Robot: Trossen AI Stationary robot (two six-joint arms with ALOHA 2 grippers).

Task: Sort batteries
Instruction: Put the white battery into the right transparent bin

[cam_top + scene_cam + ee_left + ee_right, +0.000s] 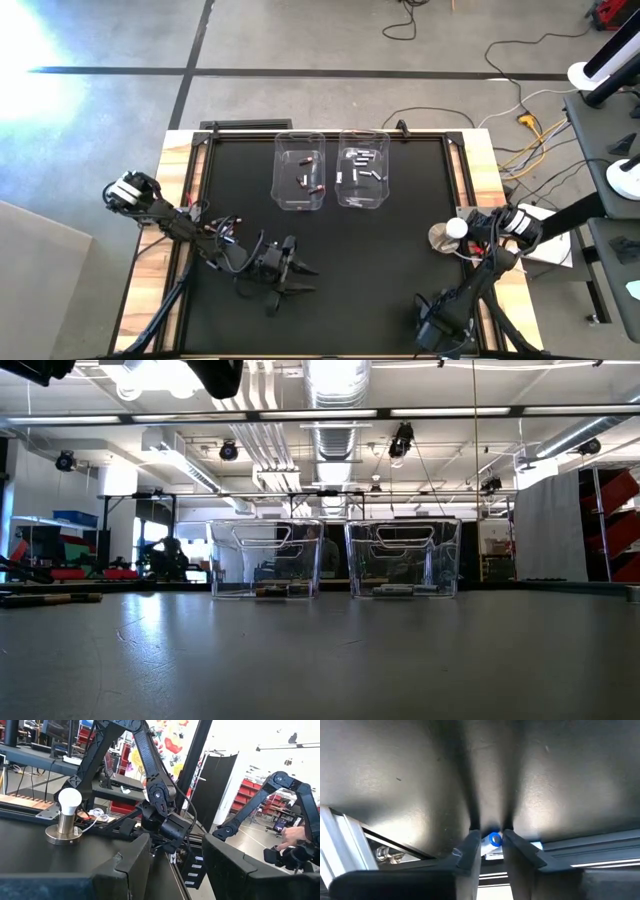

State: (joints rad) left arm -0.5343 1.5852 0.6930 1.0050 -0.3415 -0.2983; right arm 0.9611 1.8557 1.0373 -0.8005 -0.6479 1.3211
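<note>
two bins with batteries, both arms low at the near side

dark table point(330, 250) fills the near part of the low view. at its far side two clear bins stand side by side, apart. left bin point(299, 171) holds a few dark batteries point(306, 180) with red marks; they lie flat, pointing different ways. right bin point(363, 168) holds silvery batteries point(362, 165), also flat, their long axes crossing each other.

left gripper point(296, 268) lies near the front edge with fingers point(127, 870) apart, holding nothing.

right gripper point(491, 851) is at the near right corner, its fingers almost together around a small blue-tipped thing point(493, 840); what it is, cannot tell. a lamp bulb on a round base point(450, 233) stands at the right edge.
</note>
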